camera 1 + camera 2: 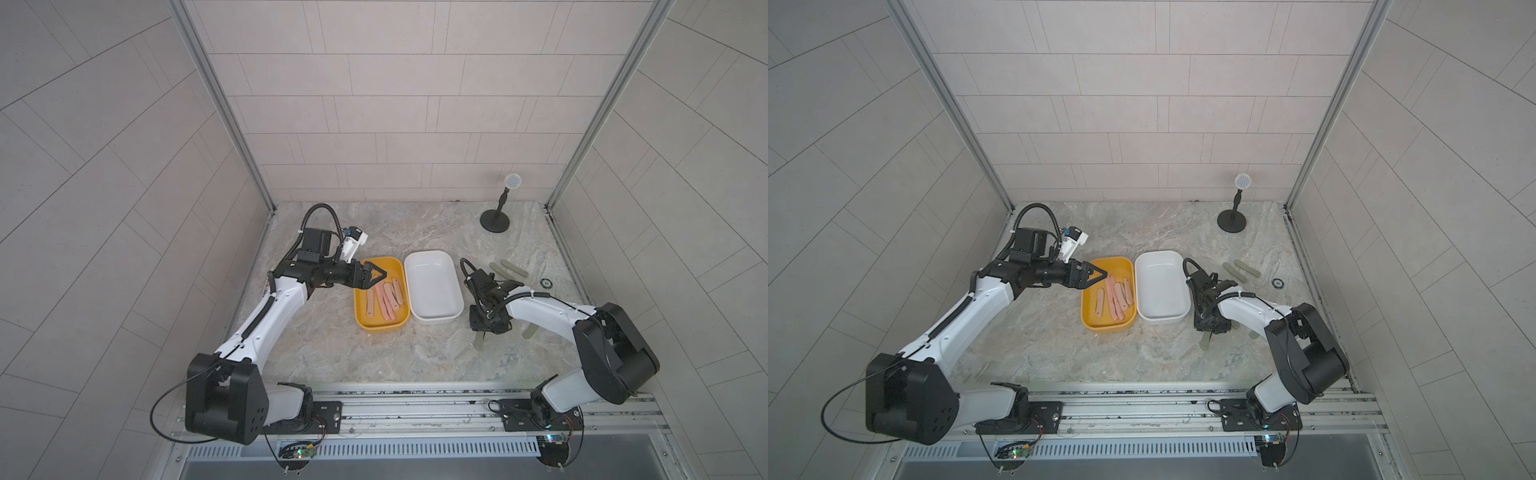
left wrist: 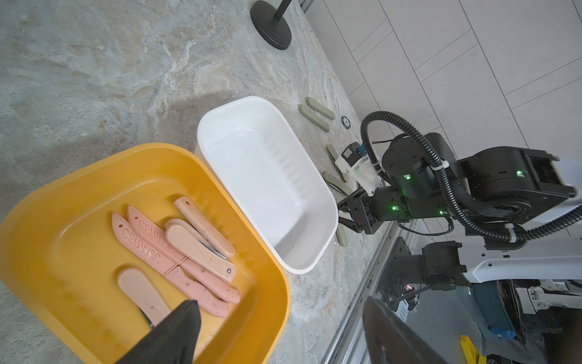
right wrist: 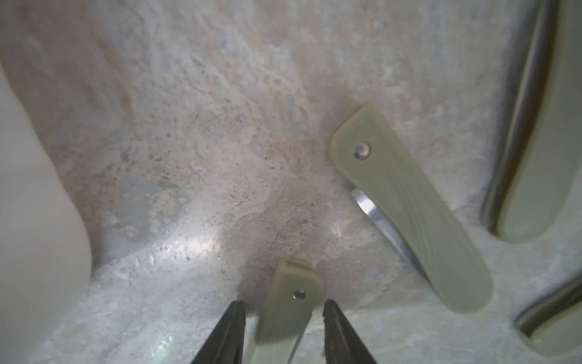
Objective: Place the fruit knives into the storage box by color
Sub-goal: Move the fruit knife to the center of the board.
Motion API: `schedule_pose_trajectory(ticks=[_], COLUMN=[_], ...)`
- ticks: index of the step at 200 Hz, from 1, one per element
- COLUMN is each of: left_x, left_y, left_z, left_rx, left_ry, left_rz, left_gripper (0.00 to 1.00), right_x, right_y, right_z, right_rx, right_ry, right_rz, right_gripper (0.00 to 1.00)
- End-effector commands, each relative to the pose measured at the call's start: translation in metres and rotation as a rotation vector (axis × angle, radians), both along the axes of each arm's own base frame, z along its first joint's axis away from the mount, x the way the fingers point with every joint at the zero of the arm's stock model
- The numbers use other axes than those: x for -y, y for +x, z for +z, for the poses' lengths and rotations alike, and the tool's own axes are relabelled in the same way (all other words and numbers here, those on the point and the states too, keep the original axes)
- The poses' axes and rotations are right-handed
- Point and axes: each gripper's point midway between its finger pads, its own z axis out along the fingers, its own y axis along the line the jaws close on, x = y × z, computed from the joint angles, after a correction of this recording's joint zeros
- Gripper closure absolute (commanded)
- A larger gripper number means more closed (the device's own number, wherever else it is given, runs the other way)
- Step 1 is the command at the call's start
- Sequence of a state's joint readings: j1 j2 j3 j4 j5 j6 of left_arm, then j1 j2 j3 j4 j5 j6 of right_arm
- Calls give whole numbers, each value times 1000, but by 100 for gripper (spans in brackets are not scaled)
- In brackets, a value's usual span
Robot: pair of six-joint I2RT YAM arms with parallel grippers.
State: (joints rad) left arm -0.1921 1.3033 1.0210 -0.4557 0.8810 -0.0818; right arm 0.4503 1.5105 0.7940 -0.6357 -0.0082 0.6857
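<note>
Right claw (image 3: pixel 282 302), narrow, straddles a folded grey-green knife (image 3: pixel 285 318) on the table (image 3: pixel 189 157), slim gaps either side; more grey-green knives (image 3: pixel 409 205) lie close by, the white box (image 1: pixel 432 320) just left. The right arm (image 1: pixel 544 309) reaches down steeply. Left claw (image 1: pixel 378 276) gapes wide above the yellow box (image 1: pixel 376 326) holding pink knives (image 1: pixel 388 297).

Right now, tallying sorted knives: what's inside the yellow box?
About five salmon-pink fruit knives, overlapping, in the yellow box. A finger of the left gripper hides one's end; anything beneath them is unseen.
</note>
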Motion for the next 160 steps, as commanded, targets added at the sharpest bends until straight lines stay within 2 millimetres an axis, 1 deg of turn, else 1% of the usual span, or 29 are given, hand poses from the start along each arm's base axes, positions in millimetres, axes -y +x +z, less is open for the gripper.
schedule_pose_trajectory(ticks=[1,15,46,72,97,135,160], left_x=[-1,-1,-2,-2,-2,-2,-2], left_y=[0,0,1,1,1,1,1], left_z=[3,3,3,2,3,2,1], left_rx=[24,24,26,27,28,26,24], left_ry=[-3,-3,-1,1,0,2,1], left_rz=[-1,-1,1,0,1,2,1], left_gripper=[13,13,13,13,13,13,13], right_x=[4,6,9,11,12,15,16], right_y=[0,0,2,5,12,33,55], right_z=[-5,-8,-13,-12,-10,-5,-4], right_rx=[-8,-15,-29,-29,-24,-16,-21], right_ry=[-11,-16,-24,-28,-25,-24,-22], right_rz=[-17,-19,-21,-20,-20,-17,-10], right_gripper=[62,65,68,74,78,80,80])
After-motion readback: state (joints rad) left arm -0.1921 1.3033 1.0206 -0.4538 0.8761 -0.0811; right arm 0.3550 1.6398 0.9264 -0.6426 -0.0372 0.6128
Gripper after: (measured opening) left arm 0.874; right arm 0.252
